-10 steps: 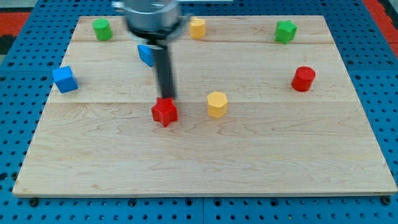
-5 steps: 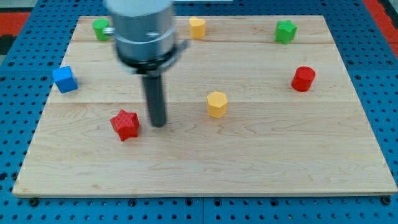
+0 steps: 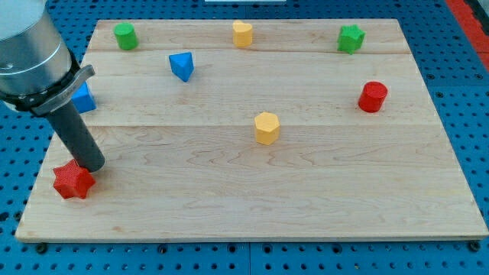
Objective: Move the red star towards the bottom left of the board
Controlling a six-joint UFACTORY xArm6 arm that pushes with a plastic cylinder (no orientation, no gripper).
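The red star (image 3: 73, 181) lies near the bottom left corner of the wooden board (image 3: 252, 191). My tip (image 3: 92, 166) is just above and to the right of the star, touching or nearly touching its upper right edge. The rod leans up to the view's left and hides part of a blue cube (image 3: 83, 98).
A blue triangular block (image 3: 182, 66) lies upper left of centre. A yellow hexagon (image 3: 266, 127) is at the centre. A red cylinder (image 3: 373, 97) is at the right. A green block (image 3: 124, 35), a yellow block (image 3: 242, 33) and a green star (image 3: 351, 38) line the top edge.
The red star has slid from the board's centre left down to the bottom left corner. My tip has followed it down and to the left, staying at its upper right.
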